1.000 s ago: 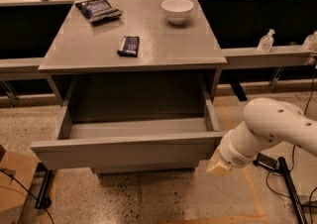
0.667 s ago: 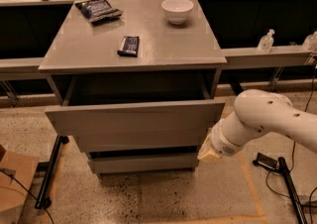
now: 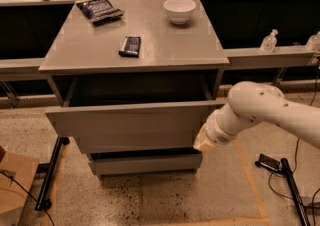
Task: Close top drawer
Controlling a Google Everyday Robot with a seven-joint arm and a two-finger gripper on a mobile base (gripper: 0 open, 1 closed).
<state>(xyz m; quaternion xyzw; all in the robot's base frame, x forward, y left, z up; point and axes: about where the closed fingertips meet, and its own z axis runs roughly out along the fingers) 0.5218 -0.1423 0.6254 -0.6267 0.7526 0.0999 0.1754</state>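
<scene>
The top drawer (image 3: 130, 122) is a wide grey drawer with a plain flat front. It stands partly open under the grey tabletop (image 3: 165, 45), with a dark strip of its inside showing behind the front. My gripper (image 3: 202, 142) is at the end of my white arm (image 3: 255, 110). It is at the right end of the drawer front, low on it, and seems to touch it.
Two narrower grey drawer fronts (image 3: 145, 162) sit below. On the tabletop are a white bowl (image 3: 179, 9), a dark snack bag (image 3: 99, 8) and a dark packet (image 3: 130, 45). A cardboard box (image 3: 12, 185) and a black stand (image 3: 50, 170) are at left. Another black stand (image 3: 295, 190) is at right.
The top drawer has slid far back in towards the cabinet. My arm and gripper have moved in with its front, staying at its right end.
</scene>
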